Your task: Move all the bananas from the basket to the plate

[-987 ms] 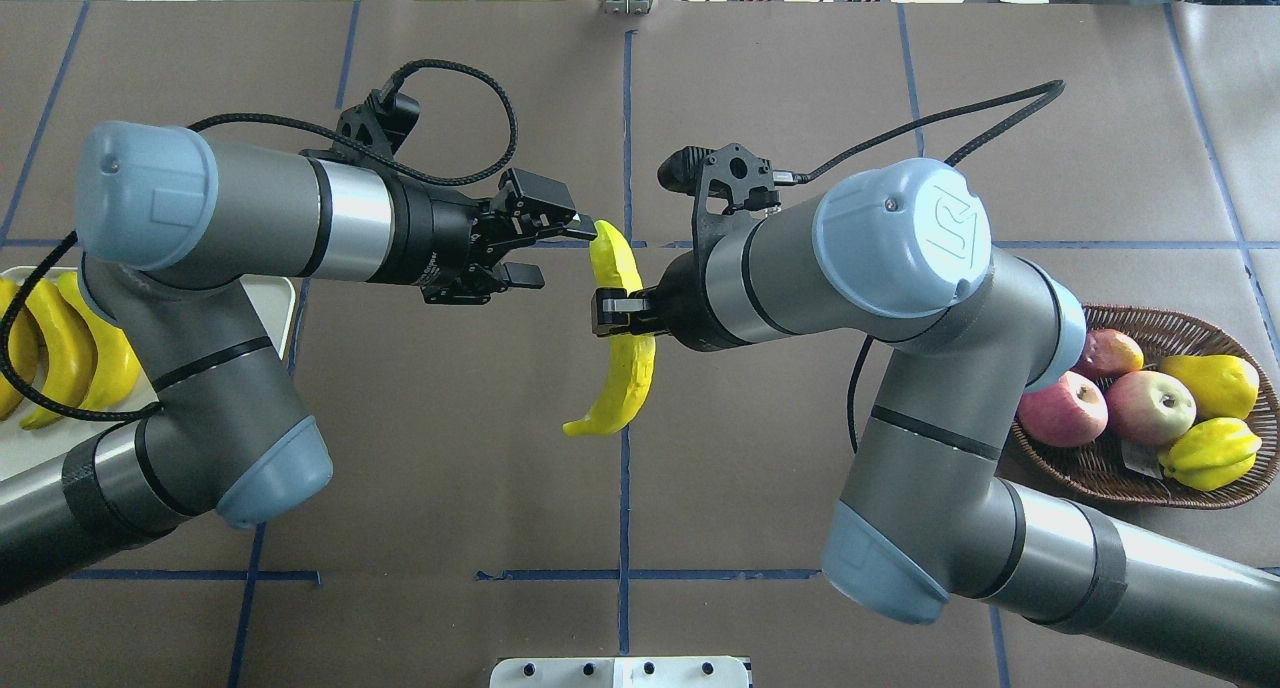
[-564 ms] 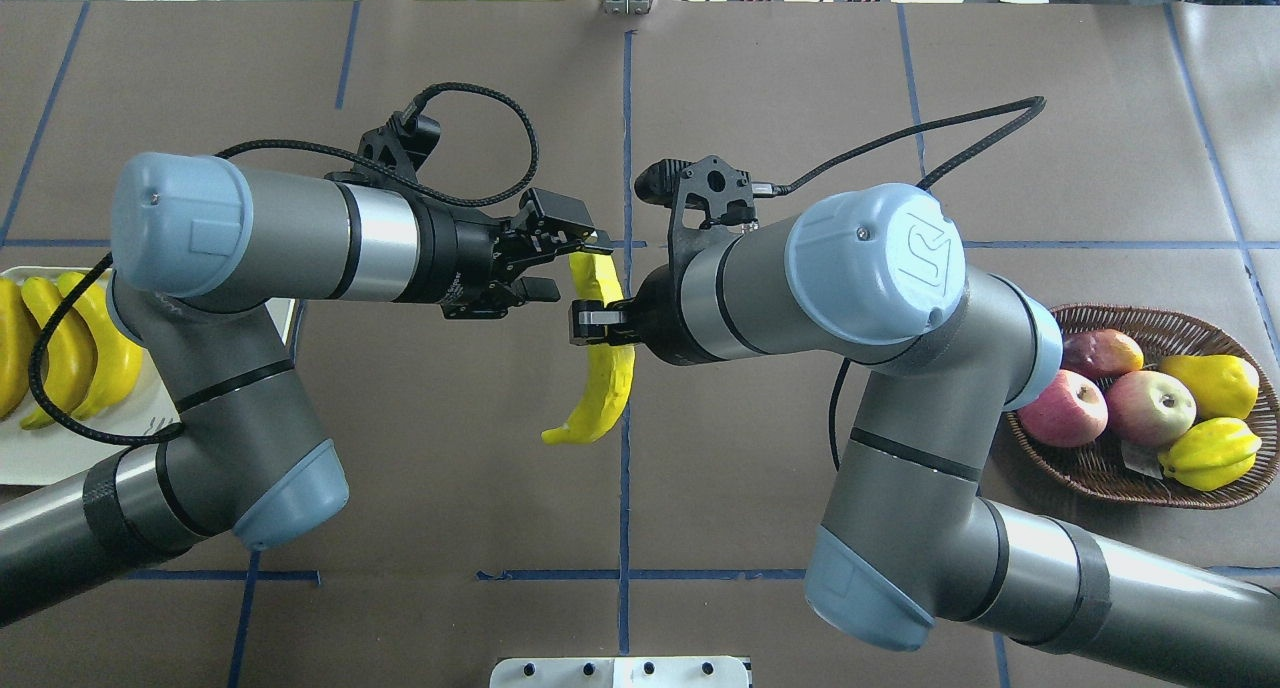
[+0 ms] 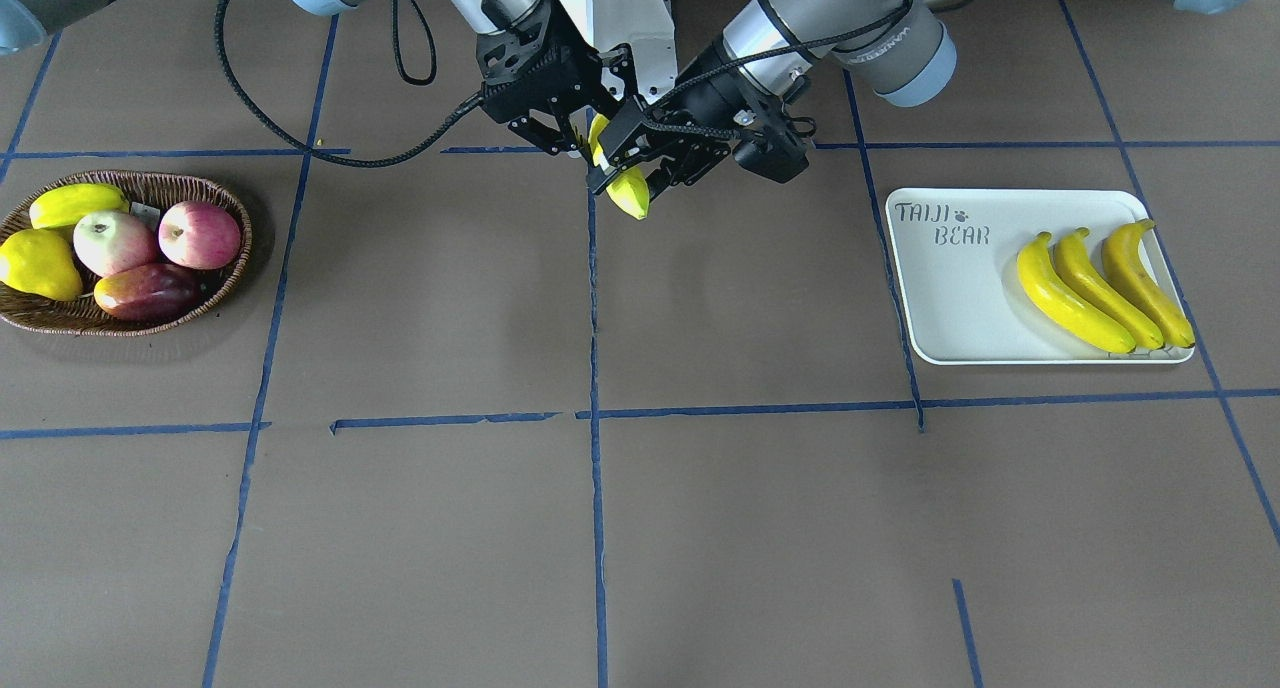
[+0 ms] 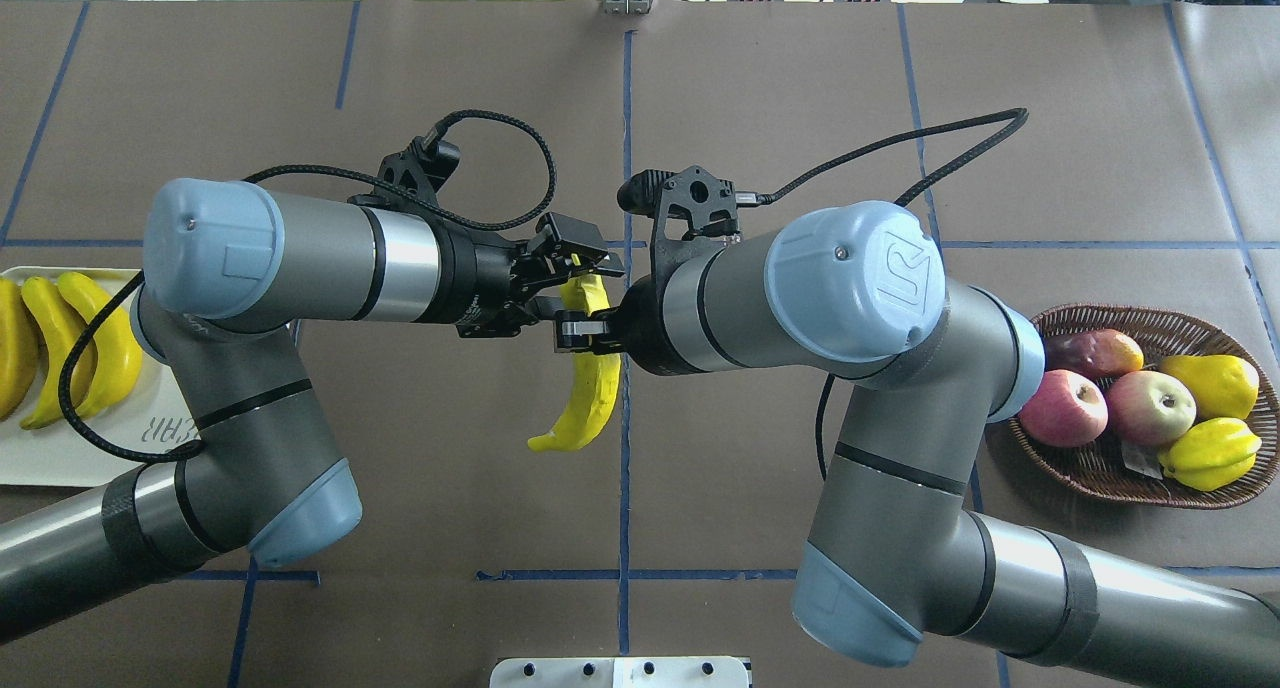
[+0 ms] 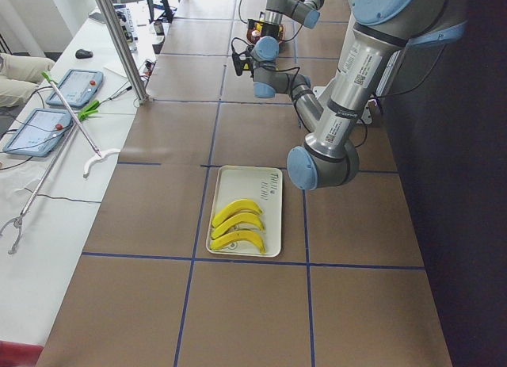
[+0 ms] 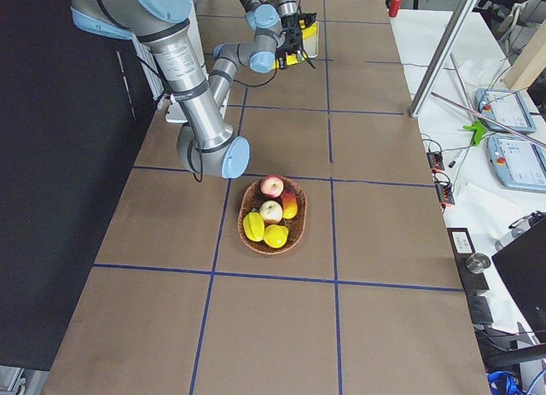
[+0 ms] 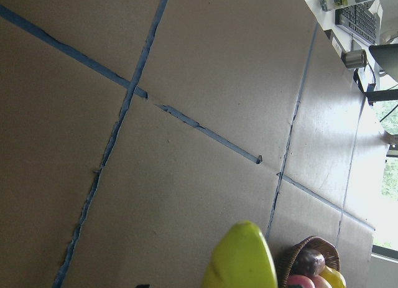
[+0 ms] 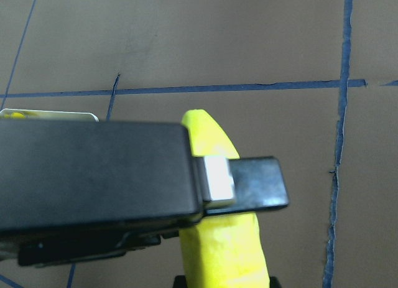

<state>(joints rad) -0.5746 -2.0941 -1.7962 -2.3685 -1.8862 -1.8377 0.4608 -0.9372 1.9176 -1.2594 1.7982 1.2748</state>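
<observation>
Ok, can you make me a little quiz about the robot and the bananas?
1. Count: how many bananas lie on the plate?
2. True or false: the basket sits right beside the plate, touching it.
3. Pick one: what grips the raised banana round its middle?
A) a person's hand
B) the right gripper
C) nothing, it lies on the table

Key
1. Three, lying side by side.
2. False. They sit at opposite ends of the table.
3. B.
</observation>
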